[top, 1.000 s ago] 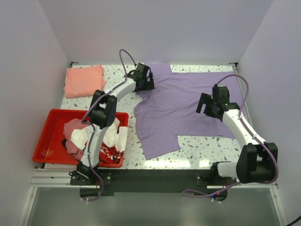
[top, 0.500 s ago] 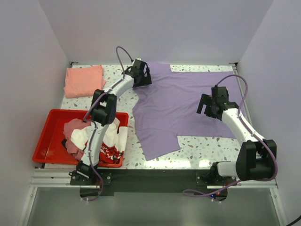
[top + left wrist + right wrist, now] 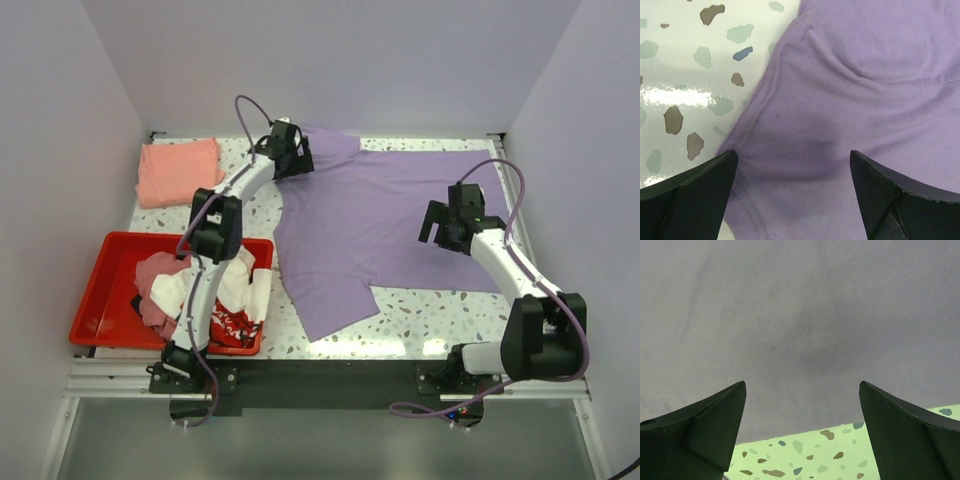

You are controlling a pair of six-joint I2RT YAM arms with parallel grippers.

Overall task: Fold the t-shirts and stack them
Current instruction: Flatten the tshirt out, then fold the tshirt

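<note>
Both pairs of jaws stand wide apart, and neither has any cloth between its fingers.

At the far-left corner of the table (image 3: 420, 312) lies the salmon-pink t-shirt (image 3: 180, 171), folded into a flat square. Near the table's near-left corner sits a red tray (image 3: 98, 288) holding a loose heap: a dusty pink t-shirt (image 3: 158, 276) and a white t-shirt with red print (image 3: 236, 312), crumpled together.

The left gripper (image 3: 284, 152) reaches to the far edge, left of centre, over the far-left part of the lavender t-shirt (image 3: 380, 220). In the left wrist view the left gripper (image 3: 792, 156) straddles the cloth just inside its stitched edge (that edge runs down to the left fingertip, with speckled table beyond it), and a soft crease crosses the lavender t-shirt (image 3: 865, 75) ahead of the fingers. Whether the tips touch the cloth cannot be told.

The lavender t-shirt is spread flat across the middle and right of the table.

The right gripper (image 3: 446, 224) hangs over its right part, toward the table's right edge. In the right wrist view, cloth (image 3: 800, 315) fills the space ahead of the right gripper (image 3: 802, 386).
</note>
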